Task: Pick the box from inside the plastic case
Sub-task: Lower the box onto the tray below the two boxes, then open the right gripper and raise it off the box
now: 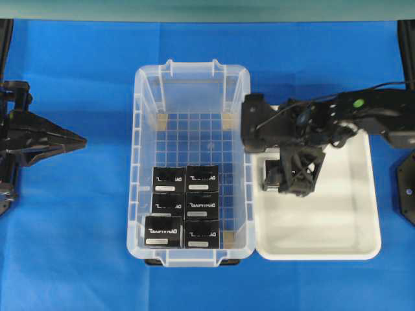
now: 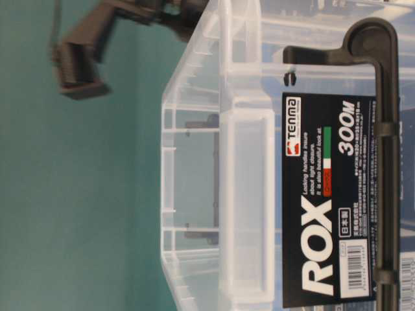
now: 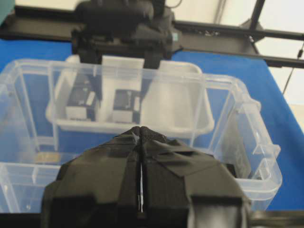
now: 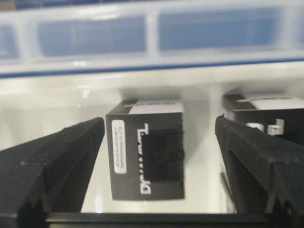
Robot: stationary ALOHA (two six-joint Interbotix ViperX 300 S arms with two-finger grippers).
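The clear plastic case (image 1: 137, 129) stands mid-table, and several black boxes (image 1: 185, 206) with white lettering sit packed at its near end. My right gripper (image 1: 293, 181) is open over the left part of the white tray (image 1: 337, 220). In the right wrist view its jaws (image 4: 159, 126) stand wide on either side of one black box (image 4: 147, 161) resting on the tray floor, touching nothing. A second box (image 4: 266, 111) stands just to its right. My left gripper (image 1: 81, 140) is shut and empty, left of the case. It also shows in the left wrist view (image 3: 141, 129).
A blue cloth (image 1: 71, 246) covers the table. The case wall (image 3: 228, 118) stands between my left gripper and the tray. In the table-level view the case (image 2: 246, 194) fills the right part of the frame, with a black ROX label (image 2: 324, 194) on it.
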